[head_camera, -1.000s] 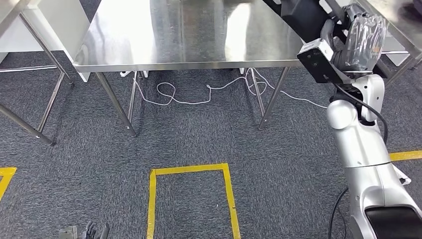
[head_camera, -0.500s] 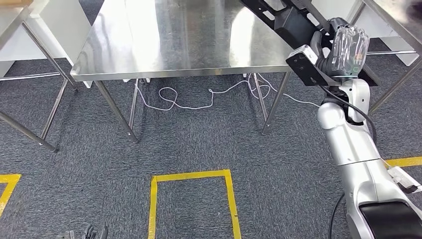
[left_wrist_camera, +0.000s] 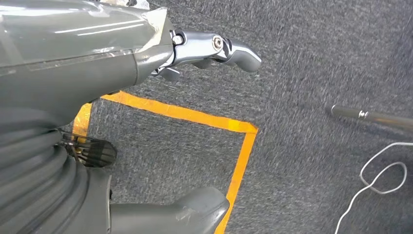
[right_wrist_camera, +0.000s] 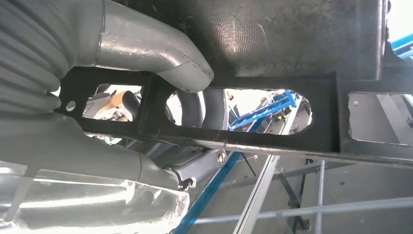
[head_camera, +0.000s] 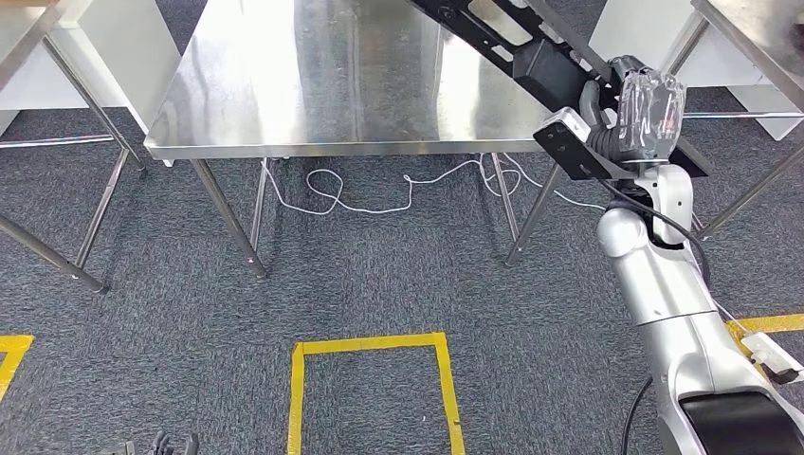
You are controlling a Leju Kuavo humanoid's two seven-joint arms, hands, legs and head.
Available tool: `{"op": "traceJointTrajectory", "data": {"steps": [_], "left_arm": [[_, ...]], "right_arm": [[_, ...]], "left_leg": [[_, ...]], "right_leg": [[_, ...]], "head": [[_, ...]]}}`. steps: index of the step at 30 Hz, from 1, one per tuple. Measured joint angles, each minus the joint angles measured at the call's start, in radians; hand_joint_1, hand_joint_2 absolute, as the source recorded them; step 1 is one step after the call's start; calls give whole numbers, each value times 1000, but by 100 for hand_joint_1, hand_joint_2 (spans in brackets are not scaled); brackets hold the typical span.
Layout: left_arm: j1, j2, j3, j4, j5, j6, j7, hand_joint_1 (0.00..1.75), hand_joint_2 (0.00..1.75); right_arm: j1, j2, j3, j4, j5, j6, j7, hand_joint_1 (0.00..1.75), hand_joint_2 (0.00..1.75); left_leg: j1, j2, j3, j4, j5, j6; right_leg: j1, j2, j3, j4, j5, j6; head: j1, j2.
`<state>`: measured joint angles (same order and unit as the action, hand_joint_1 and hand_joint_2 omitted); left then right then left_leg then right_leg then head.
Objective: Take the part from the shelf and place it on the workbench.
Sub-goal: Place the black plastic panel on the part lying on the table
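In the head view my right hand point(head_camera: 637, 112) grips a long black part point(head_camera: 517, 52), a flat bracket with cut-out holes. The part slants up and to the left above the right front corner of the steel workbench point(head_camera: 313, 85). Whether it touches the top I cannot tell. In the right wrist view the thumb point(right_wrist_camera: 160, 61) lies across the part point(right_wrist_camera: 292, 44) and dark fingers reach through one of its holes. My left hand point(head_camera: 171, 444) hangs low by the floor; in the left wrist view its fingers point(left_wrist_camera: 219, 48) stand apart from the thumb with nothing between them.
A yellow tape rectangle point(head_camera: 370, 389) marks the grey carpet in front of the bench. A white cable point(head_camera: 379, 201) lies under it, between its legs. Other steel tables stand at the left point(head_camera: 38, 38) and the right point(head_camera: 758, 28). Another yellow strip point(head_camera: 773, 323) runs at the right.
The whole picture has shifted a little, so the camera moved. My right hand has carried the black part to the left, and it now reaches farther over the workbench's right corner.
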<state>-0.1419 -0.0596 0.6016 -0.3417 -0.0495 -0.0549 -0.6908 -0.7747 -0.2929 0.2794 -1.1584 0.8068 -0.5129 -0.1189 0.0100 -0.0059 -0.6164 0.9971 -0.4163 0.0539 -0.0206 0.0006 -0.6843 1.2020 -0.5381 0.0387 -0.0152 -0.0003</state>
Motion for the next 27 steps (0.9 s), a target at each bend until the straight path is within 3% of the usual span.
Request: {"op": "traceJointTrajectory", "data": {"steps": [2,3,5,6,8,12,13,15,17,18,19,21,22,23,27], "left_arm": [[0,0,0,1,-5,0,0,0,175],[0,0,0,1,-7,1,1,0,175],[0,-1,0,1,-12,2,2,0,175],[-1,-1,0,1,-14,3,2,0,175],[-3,-1,0,1,-15,4,4,0,175],[-8,0,0,1,-15,5,6,0,175],[-9,0,0,1,-15,5,6,0,175],[-10,1,0,2,-15,5,6,0,175],[-9,2,0,3,-15,5,7,0,175],[-9,2,1,4,-15,5,8,0,175],[-9,3,2,4,-14,5,8,0,175],[-8,5,4,4,-13,5,7,0,175],[-8,6,5,4,-12,5,6,0,175],[-8,6,6,4,-12,5,5,0,175],[-6,7,6,4,-12,5,2,0,175]], "right_arm": [[20,0,-1,7,12,-5,0,175,175],[27,0,-2,10,20,-6,0,175,175],[33,1,-8,15,36,-8,0,175,175],[32,1,-12,16,42,-10,1,175,175],[33,2,-20,20,53,-16,1,175,175],[35,4,-31,26,62,-21,3,175,175],[34,6,-33,27,62,-21,3,175,175],[32,11,-34,31,62,-21,3,175,175],[32,17,-34,37,62,-21,3,175,175],[32,19,-34,41,62,-21,2,175,175],[31,21,-35,44,61,-21,0,175,175],[26,25,-37,53,58,-21,-5,175,175],[20,26,-39,57,57,-21,-7,175,175],[15,27,-40,60,57,-21,-8,175,175],[5,30,-45,72,55,-22,-10,175,175]], "left_leg": [[-3,-2,10,0,-10,5],[-4,-4,17,1,-15,4],[-5,-8,31,4,-30,-1],[-7,-9,36,8,-38,-6],[-12,-10,39,12,-50,-15],[-7,-6,31,37,-74,-33],[-5,-4,11,78,-92,-39],[-1,-2,-61,209,-139,-50],[3,-1,-131,305,-153,-55],[4,-1,-142,300,-131,-55],[5,0,-132,257,-93,-54],[4,2,-75,116,-13,-46],[2,2,-50,62,7,-42],[0,1,-33,31,13,-37],[-5,0,-12,8,9,-12]], "right_leg": [[1,0,-62,80,-6,5],[1,0,-64,63,15,13],[0,-1,-19,-67,88,28],[3,-1,10,-132,118,29],[6,-1,41,-197,143,15],[0,1,53,-201,135,-16],[-3,1,60,-202,131,-25],[-3,1,70,-202,122,-38],[-2,2,78,-202,115,-43],[-2,3,83,-202,111,-43],[-2,3,89,-202,106,-42],[1,4,103,-202,96,-35],[3,5,107,-201,91,-30],[5,6,108,-202,87,-25],[10,3,103,-190,72,-6]], "head": [[0,0],[0,0],[1,0],[1,0],[1,0],[0,0],[-2,0],[-4,0],[-4,0],[-4,0],[-4,0],[-4,0],[-3,0],[-3,0],[-2,0]]}}
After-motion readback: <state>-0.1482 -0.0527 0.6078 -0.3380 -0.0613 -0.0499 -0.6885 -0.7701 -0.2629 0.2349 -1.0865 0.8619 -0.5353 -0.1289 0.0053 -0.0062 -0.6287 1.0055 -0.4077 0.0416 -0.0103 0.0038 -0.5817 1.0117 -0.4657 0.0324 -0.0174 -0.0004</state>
